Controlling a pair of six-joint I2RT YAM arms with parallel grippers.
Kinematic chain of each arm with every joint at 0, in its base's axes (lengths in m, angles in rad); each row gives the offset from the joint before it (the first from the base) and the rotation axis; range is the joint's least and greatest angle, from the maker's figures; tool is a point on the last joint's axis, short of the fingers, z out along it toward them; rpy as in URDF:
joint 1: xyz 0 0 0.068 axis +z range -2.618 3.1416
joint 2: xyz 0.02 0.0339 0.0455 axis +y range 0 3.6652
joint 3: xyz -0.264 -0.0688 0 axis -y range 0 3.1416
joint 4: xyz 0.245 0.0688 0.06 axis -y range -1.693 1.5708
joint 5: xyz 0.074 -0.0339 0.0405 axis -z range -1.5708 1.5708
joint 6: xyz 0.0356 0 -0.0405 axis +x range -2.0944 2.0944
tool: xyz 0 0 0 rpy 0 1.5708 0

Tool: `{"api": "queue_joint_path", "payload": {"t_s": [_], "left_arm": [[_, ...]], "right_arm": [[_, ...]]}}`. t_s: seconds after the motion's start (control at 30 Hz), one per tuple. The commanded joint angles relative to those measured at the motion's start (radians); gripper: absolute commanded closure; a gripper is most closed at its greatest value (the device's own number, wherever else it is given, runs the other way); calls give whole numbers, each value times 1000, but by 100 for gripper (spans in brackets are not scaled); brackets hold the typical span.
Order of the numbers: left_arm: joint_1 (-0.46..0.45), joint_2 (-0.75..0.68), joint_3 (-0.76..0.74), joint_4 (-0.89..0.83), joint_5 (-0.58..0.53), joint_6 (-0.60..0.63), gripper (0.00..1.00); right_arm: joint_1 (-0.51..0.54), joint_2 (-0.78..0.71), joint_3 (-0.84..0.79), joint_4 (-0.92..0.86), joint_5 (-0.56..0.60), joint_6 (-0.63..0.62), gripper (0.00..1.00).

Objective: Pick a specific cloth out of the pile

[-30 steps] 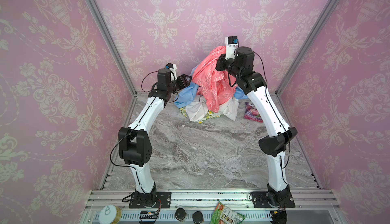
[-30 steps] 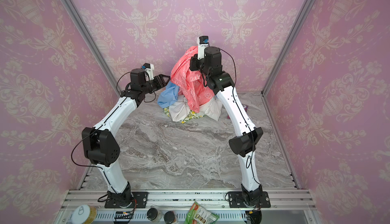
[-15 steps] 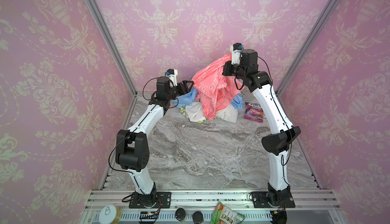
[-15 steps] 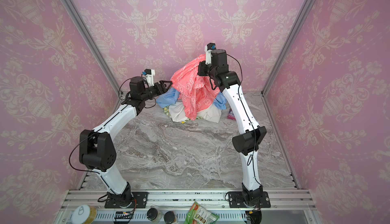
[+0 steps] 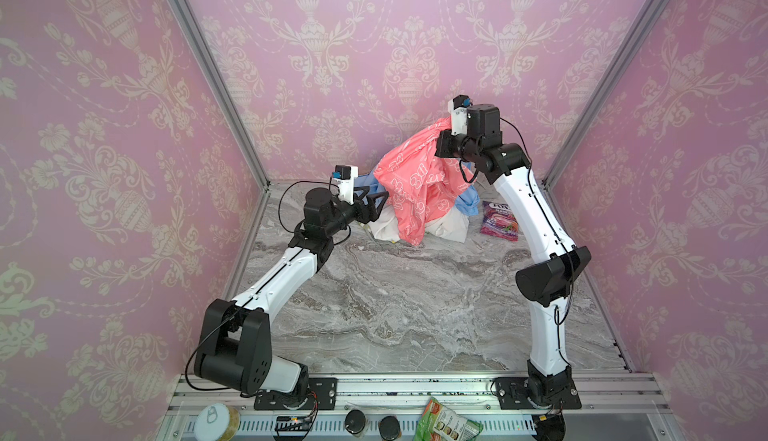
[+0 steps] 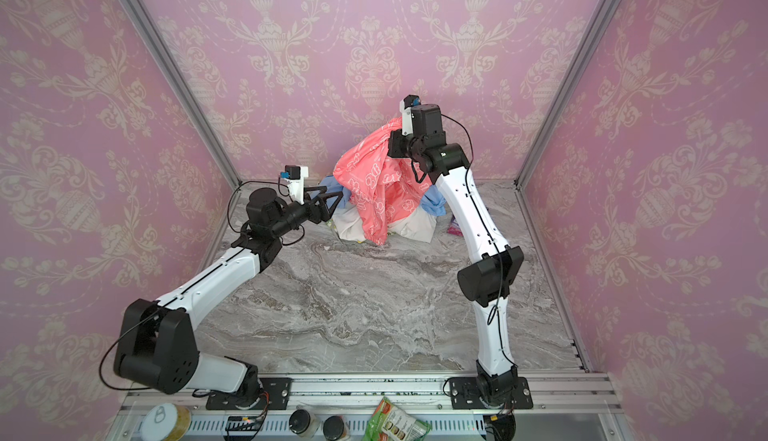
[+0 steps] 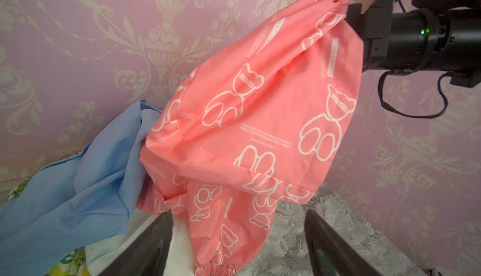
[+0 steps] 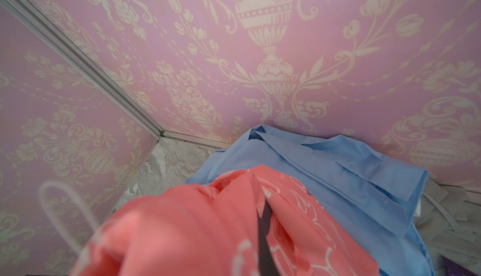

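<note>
Broadly, the marble table (image 5: 395,293) is bare over its near half, because all the fabric is heaped at the far end against the wall. The pile (image 5: 446,225) lies there at far centre: a blue cloth (image 7: 91,183), a white cloth (image 6: 411,227) and a scrap of yellow-green floral (image 7: 67,264). The cloth (image 5: 415,185), coral-pink with white outline print, is mostly up off that heap. Its top is bunched high at the far right and the rest drapes down to the left and nearer, so the cuffed lower end hangs in front of the white cloth and its left edge touches the blue cloth. It hangs this way because the right gripper (image 7: 351,12) is clamped tight on the top corner and holds it high. I judge this is meant to let the fabric's own weight peel it clear of the others. The left gripper (image 5: 376,204) is held well up at the left of the pile, jaws spread wide and empty, pointing at the hanging pink fabric. It is probably placed to take a second hold or pin the blue cloth down, though I cannot tell whether the cuff lies between its fingers. A purple snack packet (image 5: 498,220) lies flat just right of the pile, not part of it
</note>
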Motion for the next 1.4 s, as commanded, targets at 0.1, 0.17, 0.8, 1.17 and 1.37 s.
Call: {"api": "queue_joint_path", "payload": {"t_s": [0.1,0.17,0.8,1.17,1.37], "left_arm": [[-147,-10,-14,30,-178,264,4],[-193,38,13,47,-221,299,1],[-382,759,543,572,-857,616,1],[-348,860,729,695,-867,641,100],[-310,681,556,668,-775,497,100]], "right_arm": [[2,-46,-16,13,23,33,100],[6,-53,-29,12,30,46,100],[20,-174,-166,28,50,179,100],[23,-243,-312,70,48,207,100],[-4,-279,-392,92,34,177,100]]}}
